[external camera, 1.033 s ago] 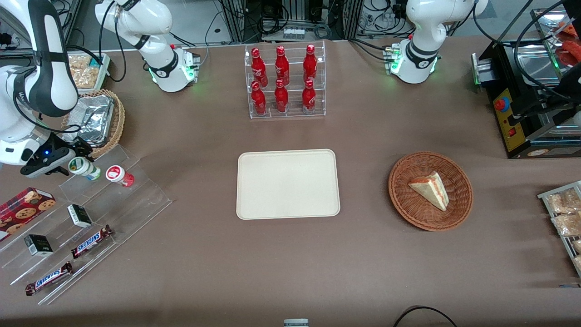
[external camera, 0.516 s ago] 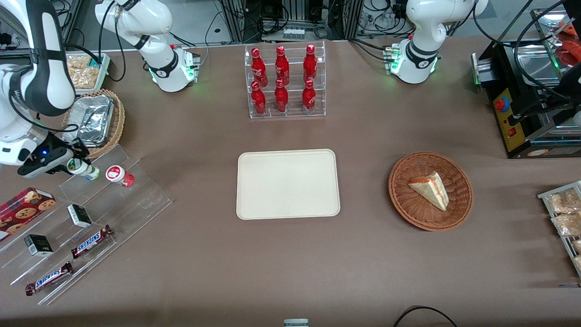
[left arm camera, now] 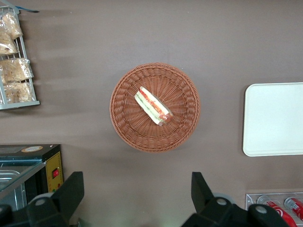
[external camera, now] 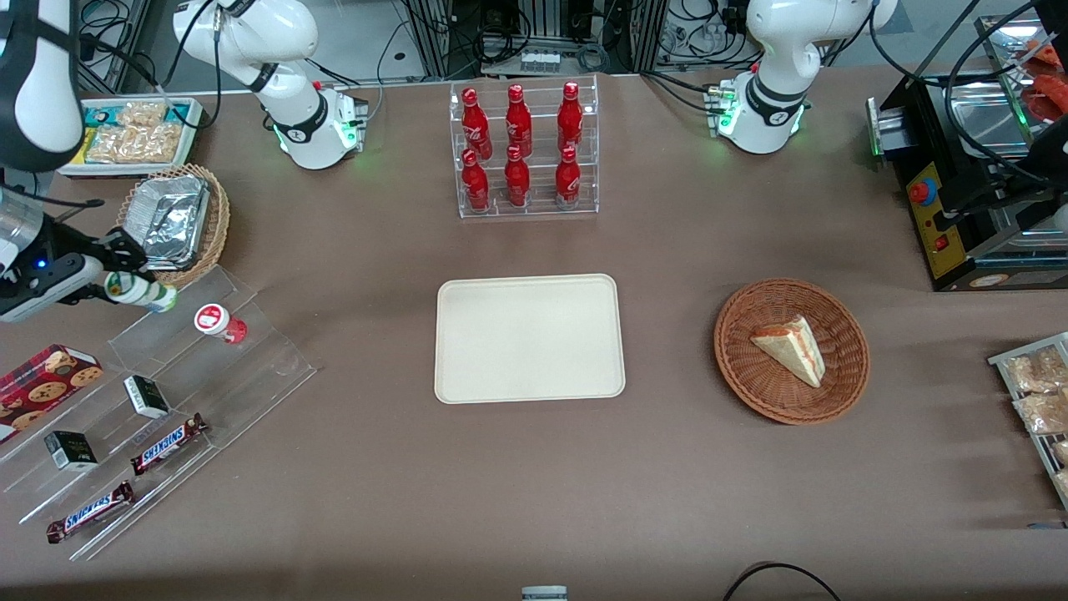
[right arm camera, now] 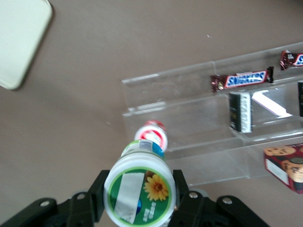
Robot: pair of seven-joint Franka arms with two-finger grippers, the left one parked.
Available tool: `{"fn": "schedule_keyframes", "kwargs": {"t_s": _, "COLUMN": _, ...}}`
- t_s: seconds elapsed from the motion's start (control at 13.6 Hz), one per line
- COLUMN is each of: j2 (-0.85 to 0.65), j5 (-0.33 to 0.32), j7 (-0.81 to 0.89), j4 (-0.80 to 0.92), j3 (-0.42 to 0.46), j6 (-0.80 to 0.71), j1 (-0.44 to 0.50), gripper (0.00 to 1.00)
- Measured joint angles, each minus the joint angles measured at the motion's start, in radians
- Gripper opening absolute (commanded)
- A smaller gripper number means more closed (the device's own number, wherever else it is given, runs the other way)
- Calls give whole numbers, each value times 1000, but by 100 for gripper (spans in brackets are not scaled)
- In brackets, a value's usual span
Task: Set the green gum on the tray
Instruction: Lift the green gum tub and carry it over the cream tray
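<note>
the claw (external camera: pixel 117 284) pinches the green gum (external camera: pixel 138 291) between its two fingers (right arm camera: pixel 97 196), lifted above the clear stepped rack (external camera: pixel 179 392) at the working arm's end of the counter. the red-lidded bottle (external camera: pixel 219 322) stands on the rack just beside. the tray (external camera: pixel 529 338) lies flat mid-counter, well apart from the gum.

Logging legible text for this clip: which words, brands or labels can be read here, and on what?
"SNICKERS": on two candy bars on the clear acrylic rack.
Green gum, held in the gripper above that rack: flower picture, print unreadable.
Red bottles, cookie box, black boxes: print too small.
</note>
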Motion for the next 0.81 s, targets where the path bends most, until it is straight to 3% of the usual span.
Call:
{"fn": "schedule_keyframes", "kwargs": {"t_s": 0.52, "j2": 27, "j5": 2, "j7": 553, "j4": 36, "j3": 7, "j6": -20, "j1": 341, "gripper": 0}}
{"fn": "schedule_keyframes", "kwargs": {"t_s": 0.81, "j2": 125, "j5": 2, "j7": 905, "j4": 123, "j3": 8, "j6": 5, "j1": 560, "gripper": 0}}
